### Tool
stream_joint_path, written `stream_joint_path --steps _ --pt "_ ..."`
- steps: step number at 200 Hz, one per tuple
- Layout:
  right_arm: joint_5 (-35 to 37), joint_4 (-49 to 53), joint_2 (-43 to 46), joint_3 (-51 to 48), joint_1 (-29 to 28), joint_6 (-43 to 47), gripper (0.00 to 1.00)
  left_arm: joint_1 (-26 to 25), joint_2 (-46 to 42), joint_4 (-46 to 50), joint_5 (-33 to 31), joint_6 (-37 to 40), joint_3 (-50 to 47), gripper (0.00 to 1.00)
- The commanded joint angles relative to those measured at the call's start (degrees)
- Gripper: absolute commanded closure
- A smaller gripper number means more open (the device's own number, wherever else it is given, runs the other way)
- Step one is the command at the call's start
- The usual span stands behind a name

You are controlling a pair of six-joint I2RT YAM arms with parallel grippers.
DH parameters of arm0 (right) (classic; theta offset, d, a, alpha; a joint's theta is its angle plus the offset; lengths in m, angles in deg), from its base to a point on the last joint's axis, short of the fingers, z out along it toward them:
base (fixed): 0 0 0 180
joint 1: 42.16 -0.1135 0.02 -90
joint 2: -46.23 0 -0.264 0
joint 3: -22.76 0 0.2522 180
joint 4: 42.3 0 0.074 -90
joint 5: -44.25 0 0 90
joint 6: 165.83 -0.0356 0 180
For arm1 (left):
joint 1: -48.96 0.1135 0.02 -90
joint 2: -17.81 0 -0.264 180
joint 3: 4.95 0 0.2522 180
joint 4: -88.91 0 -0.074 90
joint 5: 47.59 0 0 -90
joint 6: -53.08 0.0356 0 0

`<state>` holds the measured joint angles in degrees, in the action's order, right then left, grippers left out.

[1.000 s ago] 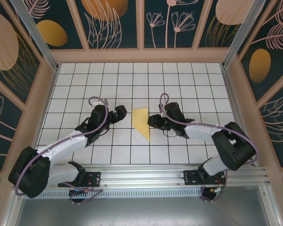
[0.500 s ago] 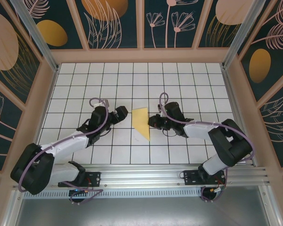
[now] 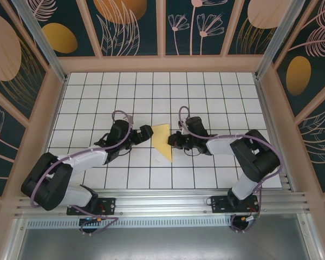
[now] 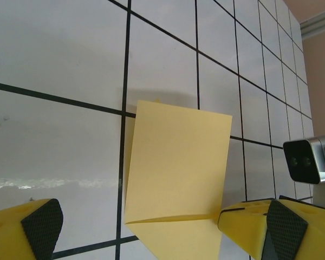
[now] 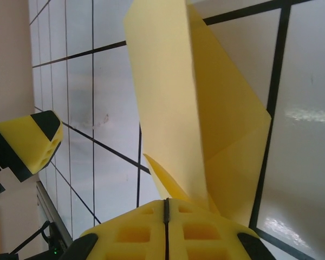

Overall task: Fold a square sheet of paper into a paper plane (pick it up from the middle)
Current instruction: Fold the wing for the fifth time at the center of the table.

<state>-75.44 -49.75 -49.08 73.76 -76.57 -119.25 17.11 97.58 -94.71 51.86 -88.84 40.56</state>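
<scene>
A white gridded table (image 3: pixel 97 86) seen from above, with a partly folded yellow sheet of paper (image 3: pixel 162 142) lying near its middle. The sheet is wide at its far end and narrows to a point at its near end. To the left of the paper, the left arm reaches in low, and the left gripper (image 3: pixel 144 133) sits just beside the paper's left edge. Its wrist camera shows its yellow fingers (image 4: pixel 40 225) spread wide apart with the paper between them, holding nothing. The same view shows a flat folded layer with a crease running across near the fingers. On the right of the paper, the right gripper (image 3: pixel 174 140) meets the paper's right edge. Its wrist camera shows its two fingers (image 5: pixel 206 238) pressed together, apparently pinching a folded flap, and the paper rises from them at an angle as though partly lifted off the tiles. The fold looks unfinished. Several things could go wrong from here. The right pinch is on a thin edge, so a sideways pull could tear the paper or drag the whole sheet across the smooth tiles. If the left fingers close off the crease line, they could crumple the loose layer or set a crooked fold, leaving the plane lopsided. If the right side lets go before the left side has the paper pinned, the raised flap would likely spring open.
</scene>
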Motion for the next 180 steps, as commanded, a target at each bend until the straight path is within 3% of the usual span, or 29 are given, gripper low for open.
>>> stream_joint_path --steps 1,80,141,180 --pt "0.11 -0.99 -1.62 -0.08 0.93 0.19 0.91 0.26 1.89 -1.64 3.95 1.03 2.25 0.02" --pt "-2.82 -11.24 -6.10 -6.02 2.71 -2.80 0.91 0.22 8.65 -1.77 10.68 -0.08 6.10 0.14" --pt "-1.56 -9.39 -7.25 -5.85 2.76 -2.57 0.91 0.14 14.06 -1.38 14.25 -3.79 8.32 0.25" --pt "-0.54 -7.89 -7.27 -5.70 2.72 -2.59 0.91 0.02 16.64 0.87 14.28 -4.81 10.22 0.26"
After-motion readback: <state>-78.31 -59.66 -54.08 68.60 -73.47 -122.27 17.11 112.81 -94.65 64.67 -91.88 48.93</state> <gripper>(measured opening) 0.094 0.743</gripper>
